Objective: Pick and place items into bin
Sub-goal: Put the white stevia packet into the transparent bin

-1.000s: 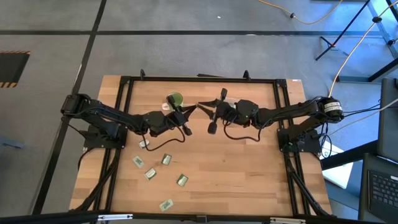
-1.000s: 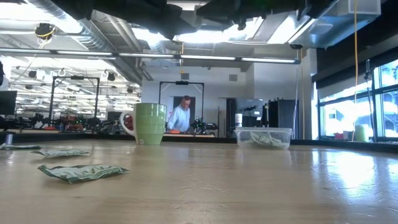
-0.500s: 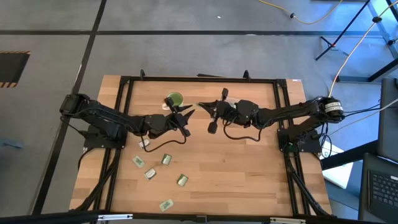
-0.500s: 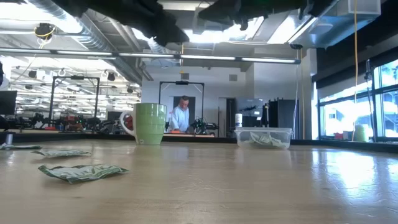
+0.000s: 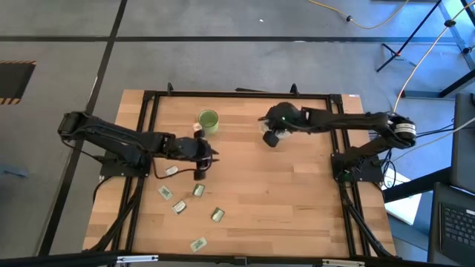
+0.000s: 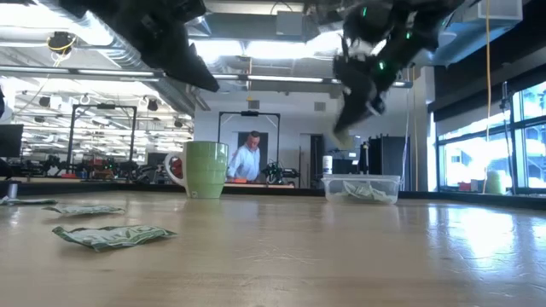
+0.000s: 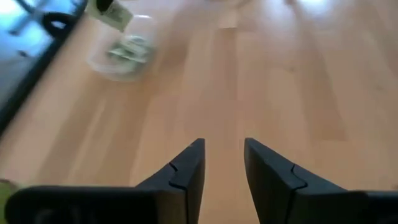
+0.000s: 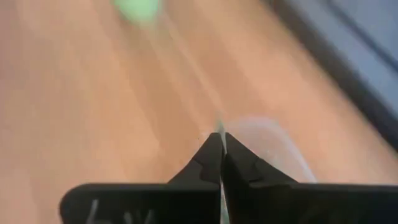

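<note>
Task partly done: the clear, round-cornered bin (image 6: 361, 188) at the worktop's (image 5: 282, 200) far side holds some packets; at least five flat crinkled packets (image 5: 179, 207) remain near the left hand (image 5: 199, 175), fingers apart and empty. The right hand (image 5: 272, 139), above the bin, pinches a thin packet

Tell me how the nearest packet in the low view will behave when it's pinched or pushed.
The packet probably flexes: its wrapper looks crinkled and puffy. It lies low and flat on the table, so it should slide, not roll. Being thin, it seems light, and the edges may be hard to catch.
</note>
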Motion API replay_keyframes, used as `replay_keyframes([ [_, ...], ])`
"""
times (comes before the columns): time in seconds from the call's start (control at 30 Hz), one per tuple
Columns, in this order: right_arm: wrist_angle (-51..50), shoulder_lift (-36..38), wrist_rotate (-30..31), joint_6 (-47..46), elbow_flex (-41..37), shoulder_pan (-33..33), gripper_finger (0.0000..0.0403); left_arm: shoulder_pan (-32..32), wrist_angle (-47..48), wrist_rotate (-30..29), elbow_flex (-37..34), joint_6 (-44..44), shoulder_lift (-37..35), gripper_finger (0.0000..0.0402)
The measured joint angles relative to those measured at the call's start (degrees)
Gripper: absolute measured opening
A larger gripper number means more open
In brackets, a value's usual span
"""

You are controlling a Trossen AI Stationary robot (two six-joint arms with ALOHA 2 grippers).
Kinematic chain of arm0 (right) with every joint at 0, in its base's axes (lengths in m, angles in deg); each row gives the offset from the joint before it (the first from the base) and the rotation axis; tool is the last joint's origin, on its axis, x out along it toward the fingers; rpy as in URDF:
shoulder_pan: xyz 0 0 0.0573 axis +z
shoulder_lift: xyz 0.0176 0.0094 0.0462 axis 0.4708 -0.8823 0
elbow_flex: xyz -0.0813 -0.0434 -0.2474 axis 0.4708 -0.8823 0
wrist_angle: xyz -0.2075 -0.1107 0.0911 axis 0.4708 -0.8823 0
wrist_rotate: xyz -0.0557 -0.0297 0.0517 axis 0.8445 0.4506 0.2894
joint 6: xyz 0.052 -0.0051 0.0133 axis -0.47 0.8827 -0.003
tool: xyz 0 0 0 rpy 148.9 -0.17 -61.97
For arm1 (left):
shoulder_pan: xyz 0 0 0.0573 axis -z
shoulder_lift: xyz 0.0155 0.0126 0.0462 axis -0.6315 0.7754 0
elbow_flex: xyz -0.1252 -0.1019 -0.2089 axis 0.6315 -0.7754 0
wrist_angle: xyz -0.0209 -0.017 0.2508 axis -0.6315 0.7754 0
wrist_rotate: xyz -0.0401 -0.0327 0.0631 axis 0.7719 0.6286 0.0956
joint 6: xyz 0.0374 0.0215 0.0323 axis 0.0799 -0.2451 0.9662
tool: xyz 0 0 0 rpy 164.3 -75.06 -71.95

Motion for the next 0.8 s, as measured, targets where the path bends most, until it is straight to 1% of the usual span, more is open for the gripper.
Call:
replay_keyframes([
  [0.1, -1.65, -2.01, -2.69, 1.52, -0.01, -3.48, 0.0001, -0.02, 0.69, 3.03, 0.0, -0.89, -0.04, 0.01],
  [0.27, -1.94, -4.49, -11.32, 5.46, -0.01, -8.23, 0.0001, -0.02, 4.26, 7.07, 0.0, -2.54, -0.04, 0.0093],
  [0.37, -2.65, -5.34, -11.91, 7.9, -0.01, -10.05, 0.0, -0.02, 6.5, 8.5, 0.0, -4.09, -0.04, 0.009],
  [0.47, -3.41, -6.23, -12.57, 9.57, 0.0, -11.64, 0.0, -0.02, 7.9, 8.57, 0.0, -5.68, -0.04, 0.0088],
  [0.6, -3.45, -8.09, -17.83, 9.74, 0.01, -13.48, 0.0001, -0.02, 8.74, 9.21, 0.0, -7.32, -0.04, 0.0088],
  [0.67, -3.86, -9.04, -18.82, 9.75, 0.01, -13.84, 0.0004, -0.02, 9.45, 11.29, 0.0, -8.02, -0.04, 0.0088],
  [0.8, -3.9, -10.37, -18.51, 11.05, 0.01, -13.89, 0.0021, -0.01, 11.82, 15.16, 0.0, -8.58, -0.04, 0.0088],
])
